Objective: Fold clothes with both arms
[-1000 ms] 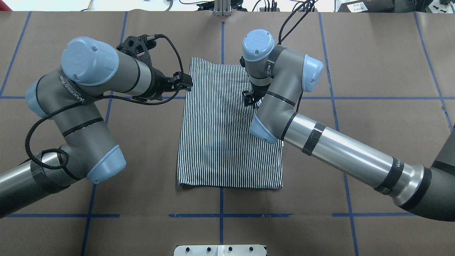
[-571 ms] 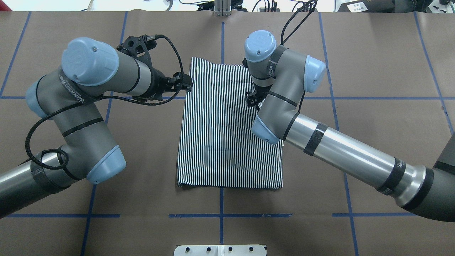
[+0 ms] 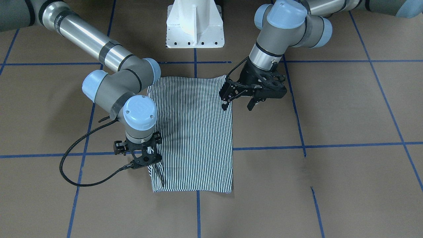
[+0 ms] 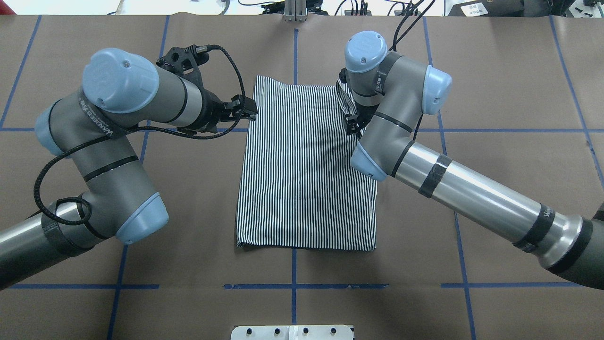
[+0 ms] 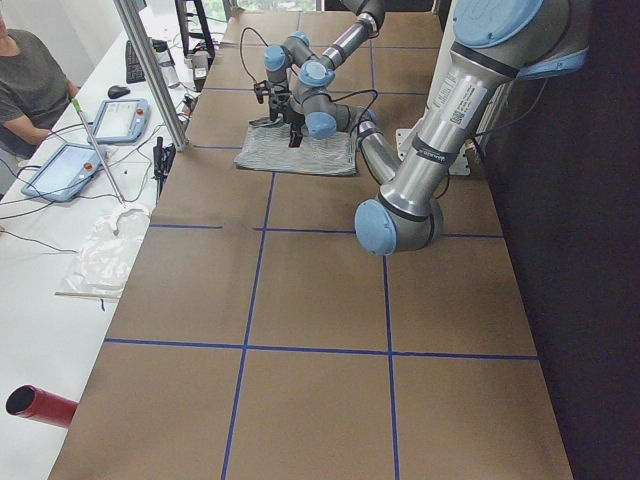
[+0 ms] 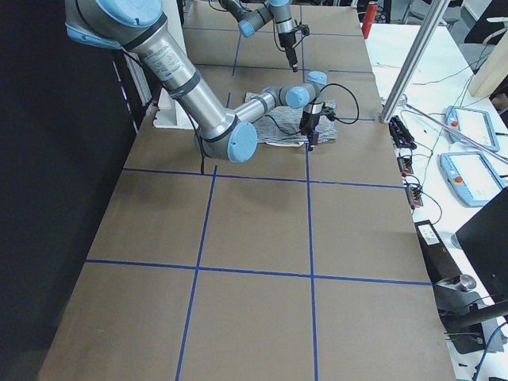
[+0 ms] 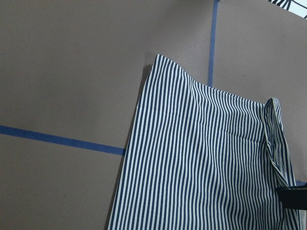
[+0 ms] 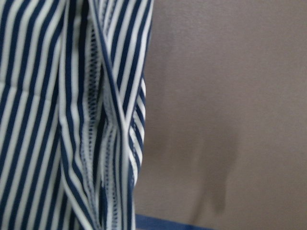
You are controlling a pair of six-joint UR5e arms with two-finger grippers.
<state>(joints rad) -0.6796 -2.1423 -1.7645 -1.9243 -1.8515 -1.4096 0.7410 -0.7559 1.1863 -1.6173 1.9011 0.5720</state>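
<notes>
- Shows the striped polo shirt (image 4: 306, 179) folded into a tidy rectangle, lying flat on the brown-papered table (image 4: 495, 71), straddling the central blue tape line (image 4: 294, 269), out in front of the white pedestal base (image 3: 195, 26).
- Finds the left gripper (image 3: 237, 106) spread wide and grasping nothing, raised above the table by the shirt's left edge, clear of the cloth.
- Places the right gripper (image 3: 161, 181) low at the shirt's right edge, toward the end farther from the base, spread open around the hem (image 7: 274, 139).
- Reveals, from the left wrist view, that hem standing up as a narrow strip off the flat layers; from the right wrist view, its stitched underside up close and blurred.
- Brings the left arm (image 4: 122, 108) in from the table's left, elbow bent, black cable (image 4: 42, 184) looping beside it; stretches the right arm (image 4: 472, 189) long across from the right, wrist bent over the shirt's edge.
- Catches, in the left side view, a person (image 5: 25, 75) seated at the white bench (image 5: 40, 320) alongside the table.
</notes>
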